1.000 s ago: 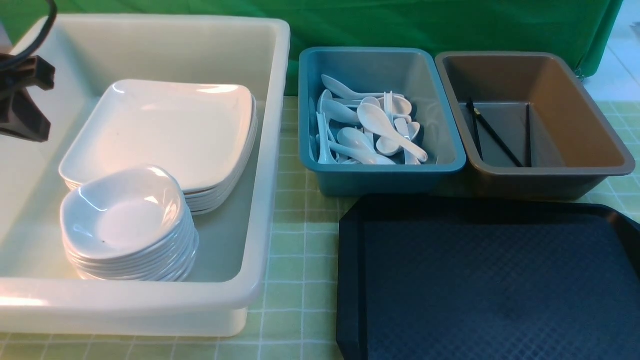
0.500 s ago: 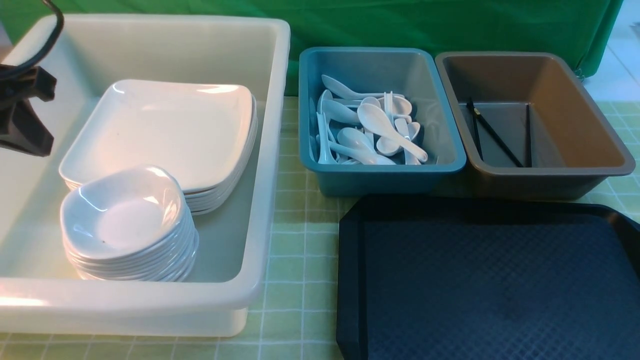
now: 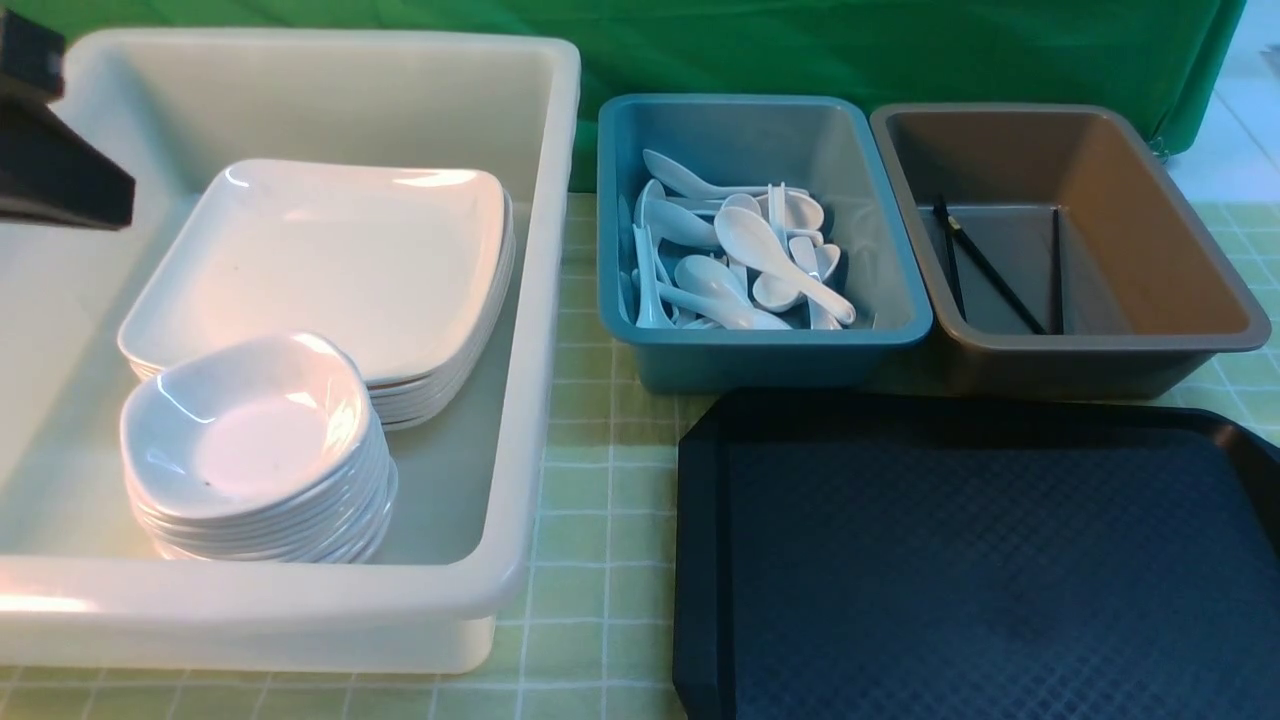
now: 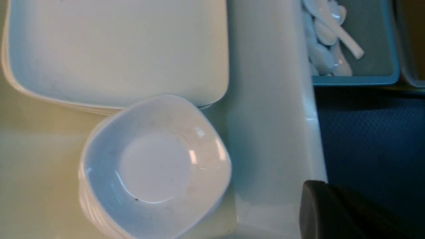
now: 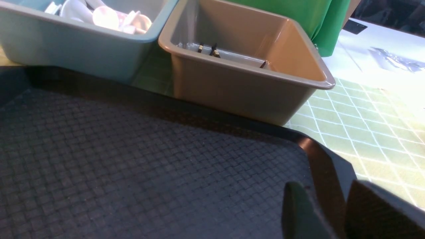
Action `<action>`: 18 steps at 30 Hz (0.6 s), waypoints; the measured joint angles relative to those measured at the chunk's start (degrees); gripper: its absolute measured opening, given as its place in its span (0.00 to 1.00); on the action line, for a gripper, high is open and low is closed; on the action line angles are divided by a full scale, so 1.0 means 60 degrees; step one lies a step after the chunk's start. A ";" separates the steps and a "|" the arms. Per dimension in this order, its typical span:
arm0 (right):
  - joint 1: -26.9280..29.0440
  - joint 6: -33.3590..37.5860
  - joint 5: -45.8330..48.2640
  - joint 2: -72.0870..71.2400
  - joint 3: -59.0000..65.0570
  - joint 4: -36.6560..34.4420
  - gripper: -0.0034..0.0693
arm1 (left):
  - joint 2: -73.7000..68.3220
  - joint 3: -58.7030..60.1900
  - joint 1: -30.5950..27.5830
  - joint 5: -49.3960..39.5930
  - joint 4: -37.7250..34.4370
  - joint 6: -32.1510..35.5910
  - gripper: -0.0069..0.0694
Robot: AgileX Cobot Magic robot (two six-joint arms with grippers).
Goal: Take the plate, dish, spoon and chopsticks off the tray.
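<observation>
Black tray [image 3: 1000, 570] lies bare, unlabelled, just beside the brown bin [image 3: 1180, 260] (chopsticks [image 3: 990, 265] inside); left gripper [image 3: 60, 160] closed, empty; right gripper [image 5: 335, 212] slightly parted, empty.

The tub [image 3: 520, 300] on the left holds plates [image 3: 330, 260] behind stacked dishes [image 3: 255, 440] (touching them); the tray [image 3: 980, 560] lies before two bins [image 3: 765, 350].

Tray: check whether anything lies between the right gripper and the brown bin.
Nothing visible does. The right gripper hangs by a bare corner of the tray; beyond its rim stands the brown bin, chopsticks inside.
</observation>
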State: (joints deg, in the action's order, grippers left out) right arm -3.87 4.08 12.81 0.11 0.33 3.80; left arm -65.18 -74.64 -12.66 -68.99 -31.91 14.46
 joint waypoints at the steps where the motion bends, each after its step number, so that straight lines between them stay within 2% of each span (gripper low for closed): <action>1: 0.0000 0.0000 0.0000 0.0000 0.0000 0.0000 0.34 | 0.0171 0.0128 0.0000 0.0037 -0.0080 0.0042 0.08; 4: 0.0000 0.0000 0.0000 0.0000 0.0000 0.0000 0.34 | 0.1737 0.1367 0.0000 0.0355 -0.0608 0.0321 0.08; 11: 0.0000 0.0000 0.0000 0.0000 0.0000 0.0000 0.36 | 0.5426 0.4343 0.0000 0.1404 -0.0931 0.0491 0.08; 14: 0.0000 0.0000 0.0000 0.0000 0.0000 0.0000 0.36 | 0.7159 0.5846 0.0000 0.2807 -0.1386 0.0491 0.08; 18: 0.0000 0.0000 0.0000 0.0000 0.0000 0.0000 0.36 | 0.8295 0.7038 0.0000 0.4334 -0.1562 0.0491 0.08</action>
State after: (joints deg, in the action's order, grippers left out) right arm -3.87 4.08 12.81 0.11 0.33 3.80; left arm -15.41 -32.41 -12.66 -42.98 -41.28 17.40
